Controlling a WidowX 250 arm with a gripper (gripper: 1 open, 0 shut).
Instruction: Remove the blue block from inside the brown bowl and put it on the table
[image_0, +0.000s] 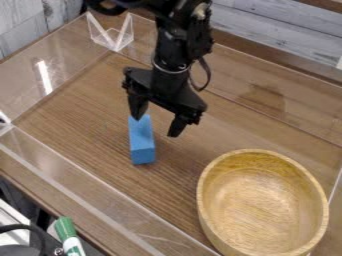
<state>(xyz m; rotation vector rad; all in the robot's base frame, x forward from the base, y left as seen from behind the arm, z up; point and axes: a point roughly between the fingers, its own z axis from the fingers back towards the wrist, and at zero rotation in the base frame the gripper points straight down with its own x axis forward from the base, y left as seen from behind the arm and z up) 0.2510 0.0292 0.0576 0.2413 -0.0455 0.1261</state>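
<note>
Blue block (142, 140) on the table (254, 95), lying flat on its long side, long axis along the wood. It sits left of the bowl (263, 202), clear of the rim and apart from it. Bowl is empty, pale tan wood with a thick lip.

Gripper (159, 118) directly above the block, pointing steeply down. Jaws spread wide, one finger on each side of the block's top, neither one visibly pressing it. Cannot tell whether the left finger brushes the top corner; the view is too coarse there.

Handling, as judged: the block reads as a small rigid brick, light, hard-faced, probably smooth plastic or painted wood. Not fragile. Flat parallel sides give a sure pinch across the narrow width, near mid-length. Faces may be a little slick, so a pinch low on an end could let it pivot. Lying on its long side it is stable; a nudge from a lifting finger would only shift it. No harm if so, as it would be on the table either way.

Task status, as judged: block is out of the bowl and down on the table. What is left is a straight lift of the arm, clear of the block.
</note>
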